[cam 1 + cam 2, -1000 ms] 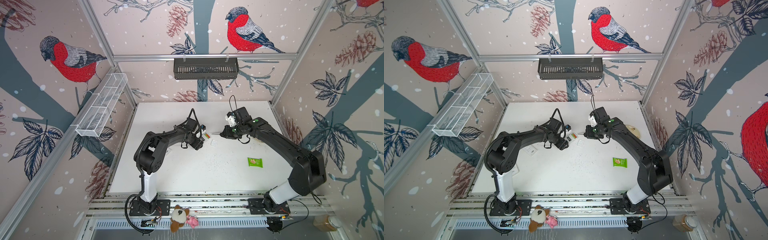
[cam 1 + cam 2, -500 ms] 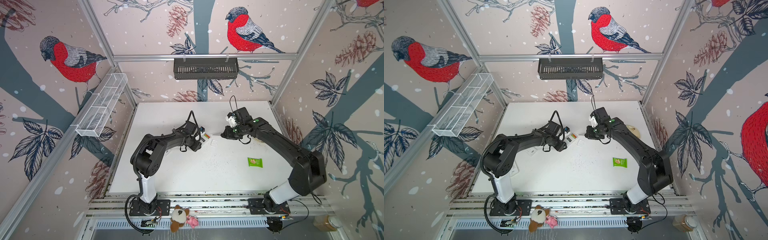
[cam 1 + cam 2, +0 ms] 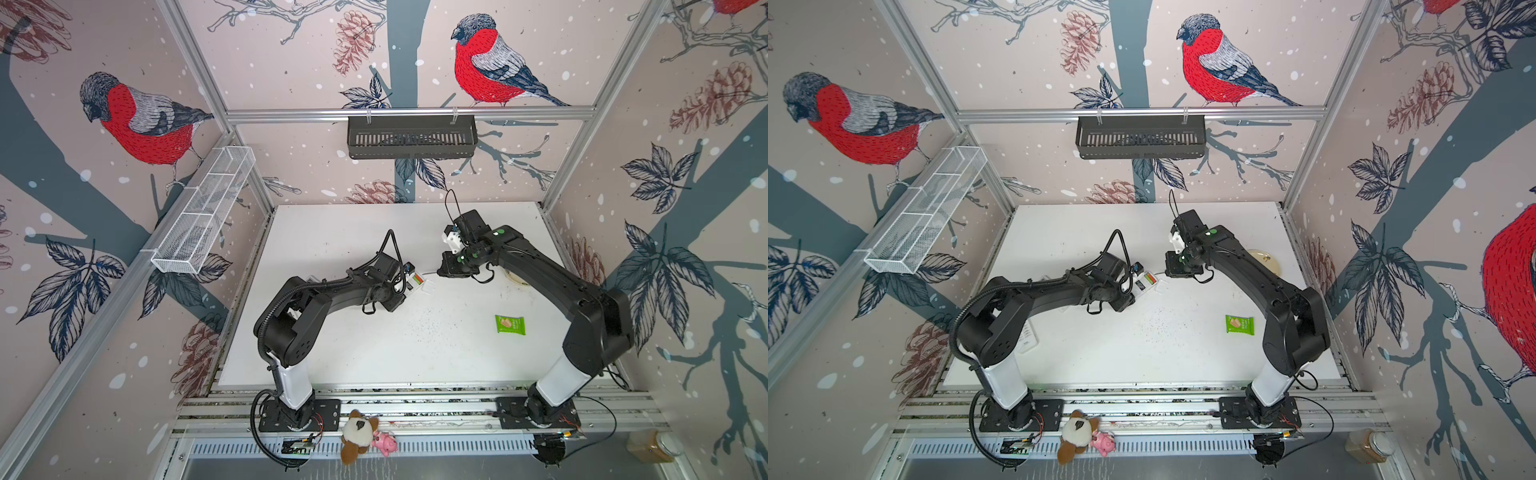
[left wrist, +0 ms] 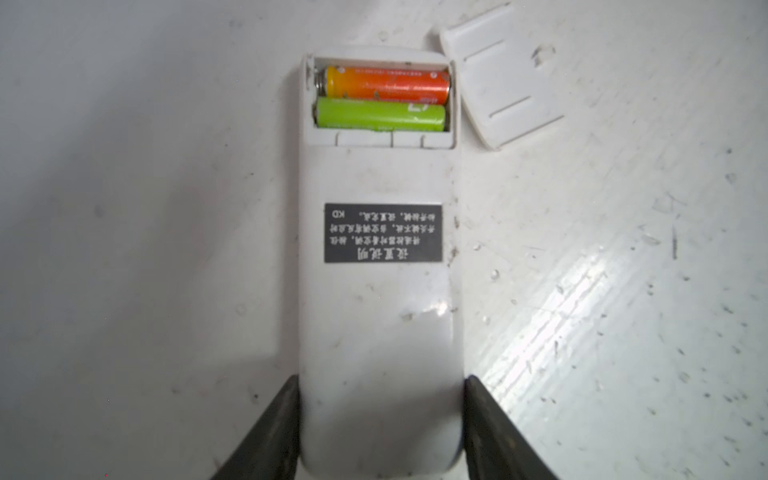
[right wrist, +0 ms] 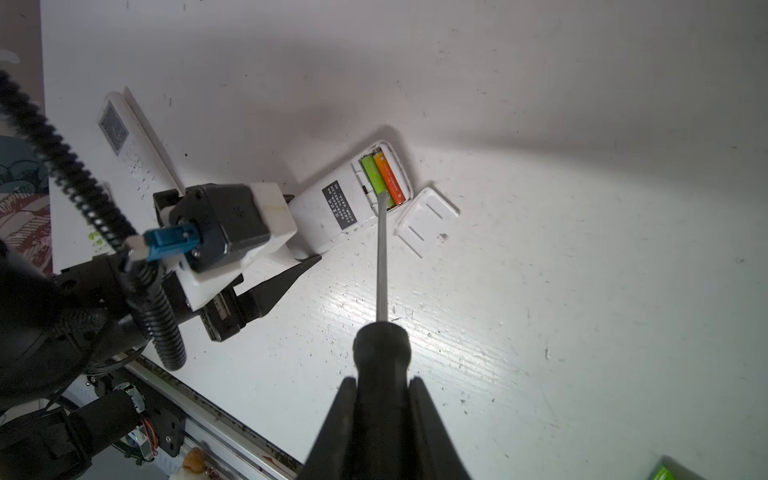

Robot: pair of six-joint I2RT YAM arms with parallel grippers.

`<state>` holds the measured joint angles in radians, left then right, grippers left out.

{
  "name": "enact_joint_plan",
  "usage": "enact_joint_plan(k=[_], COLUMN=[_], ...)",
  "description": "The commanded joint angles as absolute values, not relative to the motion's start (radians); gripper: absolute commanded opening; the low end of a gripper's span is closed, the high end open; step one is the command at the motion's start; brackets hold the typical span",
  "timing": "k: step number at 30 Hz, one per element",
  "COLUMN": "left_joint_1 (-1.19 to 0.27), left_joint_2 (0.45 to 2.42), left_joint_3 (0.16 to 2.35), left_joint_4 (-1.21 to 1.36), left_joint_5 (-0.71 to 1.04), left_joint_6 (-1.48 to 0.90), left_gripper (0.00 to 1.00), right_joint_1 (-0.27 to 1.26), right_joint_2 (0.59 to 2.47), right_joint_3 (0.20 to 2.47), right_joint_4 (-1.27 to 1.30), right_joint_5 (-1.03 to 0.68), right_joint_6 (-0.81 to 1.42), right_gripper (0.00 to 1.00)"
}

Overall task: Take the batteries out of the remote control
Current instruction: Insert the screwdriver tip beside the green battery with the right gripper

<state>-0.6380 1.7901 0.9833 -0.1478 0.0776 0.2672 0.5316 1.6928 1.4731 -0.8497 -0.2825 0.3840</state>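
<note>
Your two batteries (image 4: 382, 102), orange and green, sit snug in the remote (image 4: 380, 316), bay open. They look light, slick and rigid, so I'd lever an end up. Left gripper (image 4: 380, 382) is clamped on the remote, and right gripper (image 5: 382, 380) is pinching the screwdriver (image 5: 382, 257), tip by the green one.

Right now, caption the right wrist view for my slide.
Right gripper points a screwdriver at the green battery in the open remote that the left gripper clamps; cover lies alongside.

Robot test cell, aluminium frame (image 3: 291, 114), bird-print walls (image 3: 486, 66), white tabletop (image 3: 353, 232)
</note>
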Motion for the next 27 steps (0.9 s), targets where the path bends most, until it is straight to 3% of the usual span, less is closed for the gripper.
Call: enact_joint_plan(k=[1,16,27], left_joint_1=[-0.659,-0.698,-0.705], left_joint_2=[1.776,1.756,1.786], left_joint_3=[0.948,0.929,0.955], left_joint_4=[-0.18,-0.167,-0.176], left_joint_5=[-0.024,-0.115,-0.115], left_joint_6=[0.343,0.38,0.374], left_gripper=[0.23,0.01,0.0], right_joint_1=[0.552,0.598,0.608], right_joint_2=[1.728,1.805,1.843], right_joint_3=[1.52,1.606,1.625], right_joint_4=[-0.943,-1.014,-1.023], right_joint_5=[-0.244,-0.193,-0.206], right_joint_6=[0.349,0.322,0.332], right_gripper=[0.01,0.01,0.01])
